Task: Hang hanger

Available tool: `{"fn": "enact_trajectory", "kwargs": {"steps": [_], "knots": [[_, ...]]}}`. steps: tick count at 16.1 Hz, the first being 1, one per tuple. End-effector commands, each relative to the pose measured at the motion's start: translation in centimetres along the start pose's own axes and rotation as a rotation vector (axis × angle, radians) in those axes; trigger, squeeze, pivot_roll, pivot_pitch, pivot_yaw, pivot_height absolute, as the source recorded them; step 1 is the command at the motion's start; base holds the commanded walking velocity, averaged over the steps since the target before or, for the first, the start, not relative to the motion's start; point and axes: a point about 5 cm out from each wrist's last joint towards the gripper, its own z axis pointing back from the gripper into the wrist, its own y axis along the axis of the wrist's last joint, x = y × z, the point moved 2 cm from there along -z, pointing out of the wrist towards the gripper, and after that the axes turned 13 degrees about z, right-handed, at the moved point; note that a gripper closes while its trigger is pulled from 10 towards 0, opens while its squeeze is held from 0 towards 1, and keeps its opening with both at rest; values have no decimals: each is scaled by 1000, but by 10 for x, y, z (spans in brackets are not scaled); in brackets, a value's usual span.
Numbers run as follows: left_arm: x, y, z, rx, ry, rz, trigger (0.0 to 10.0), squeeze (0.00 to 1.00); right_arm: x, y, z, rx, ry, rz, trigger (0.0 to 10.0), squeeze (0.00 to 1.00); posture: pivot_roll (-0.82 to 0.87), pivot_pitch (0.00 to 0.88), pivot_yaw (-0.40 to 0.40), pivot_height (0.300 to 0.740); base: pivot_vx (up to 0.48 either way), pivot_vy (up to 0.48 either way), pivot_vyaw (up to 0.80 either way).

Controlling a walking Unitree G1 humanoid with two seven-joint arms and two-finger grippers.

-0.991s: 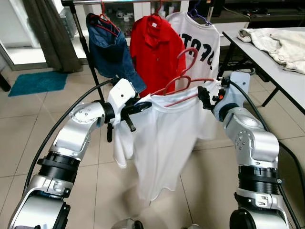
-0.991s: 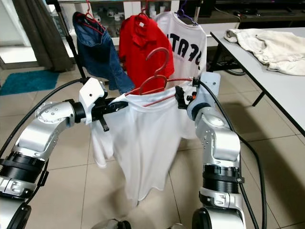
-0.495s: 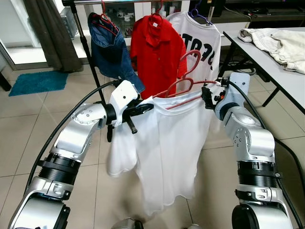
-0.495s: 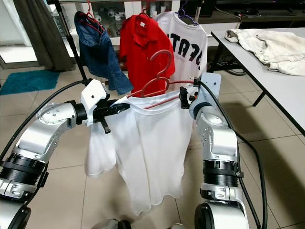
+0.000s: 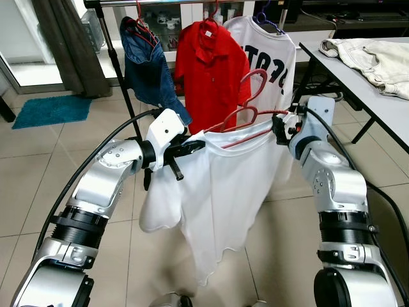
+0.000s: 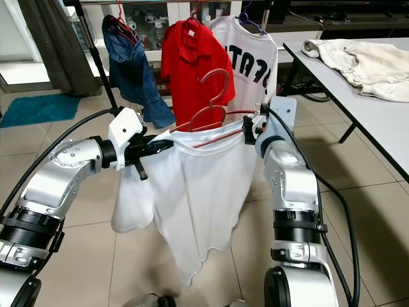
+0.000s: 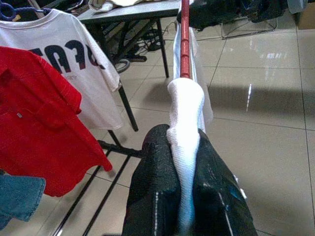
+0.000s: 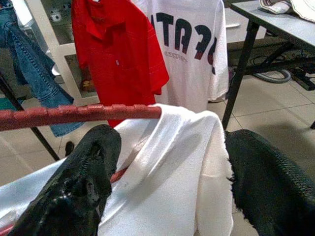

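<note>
Red hanger (image 5: 246, 115) carrying a white shirt (image 5: 220, 192), left pincer (image 7: 184, 196) (image 8: 167, 172) clamped on one shoulder, right pincer open around the other.

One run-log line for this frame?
left pincer: shut on white shirt | right pincer: around shirt shoulder | red hanger: below rack, unhung

A red hanger (image 5: 246, 109) carries a plain white shirt (image 5: 217, 192); black end effector fingers (image 7: 162, 196).

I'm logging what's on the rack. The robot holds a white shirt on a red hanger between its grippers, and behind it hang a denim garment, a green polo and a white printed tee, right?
Nearly. The middle garment is a red polo, not green, as the left eye view shows. The rest stands: left gripper holds the white shirt on the red hanger, right gripper is open around its shoulder; denim garment and printed tee hang behind.
</note>
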Motion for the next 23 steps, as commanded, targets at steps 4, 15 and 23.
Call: {"fn": "enact_trajectory", "kwargs": {"steps": [4, 15, 23], "knots": [[1, 11, 1, 30, -9, -29, 0, 0, 5, 3, -2, 16, -16, -12, 1412, 0, -118, 0, 30, 740, 0, 0, 0], [0, 16, 2, 42, -12, -33, 0, 0, 5, 4, -6, 25, 2, -27, 0, 0, -117, 0, 24, 740, 0, 0, 0], [-5, 14, -1, 27, 22, -44, 0, 0, 1, 8, -1, 77, 25, -104, 10000, 1000, -126, 0, 31, 740, 0, 0, 0]]}}
